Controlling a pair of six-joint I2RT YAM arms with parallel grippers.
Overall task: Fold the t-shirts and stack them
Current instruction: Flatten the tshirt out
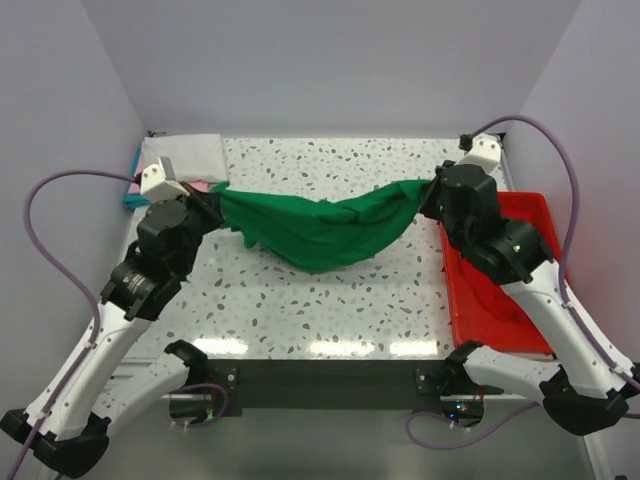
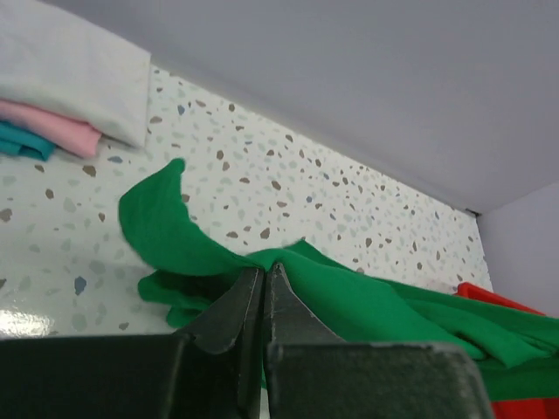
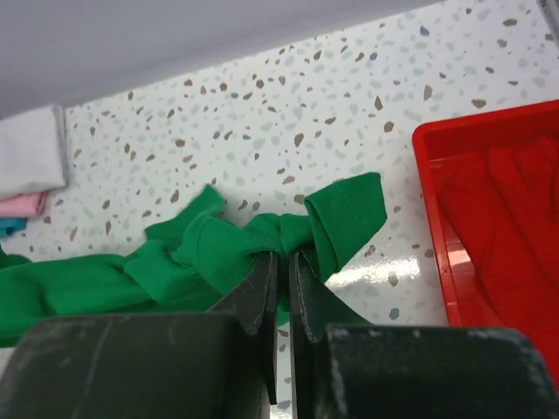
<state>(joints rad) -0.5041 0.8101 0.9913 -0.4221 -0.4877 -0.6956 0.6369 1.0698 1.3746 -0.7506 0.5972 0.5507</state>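
A bright green t-shirt [image 1: 320, 228] hangs stretched between my two grippers above the speckled table, sagging in the middle. My left gripper [image 1: 216, 200] is shut on its left end; the left wrist view shows the jaws [image 2: 265, 272] pinching green cloth [image 2: 367, 301]. My right gripper [image 1: 430, 195] is shut on its right end; the right wrist view shows the jaws [image 3: 283, 257] clamped on a bunched fold [image 3: 210, 253] with a hemmed edge hanging beside it. A folded stack of white [image 1: 190, 155], pink and teal t-shirts lies at the back left, also in the left wrist view [image 2: 70, 74].
A red plastic tray [image 1: 500, 270] stands at the right, under my right arm, with red cloth inside it [image 3: 507, 209]. White walls close the back and sides. The table's dark front edge [image 1: 320, 375] runs between the arm bases.
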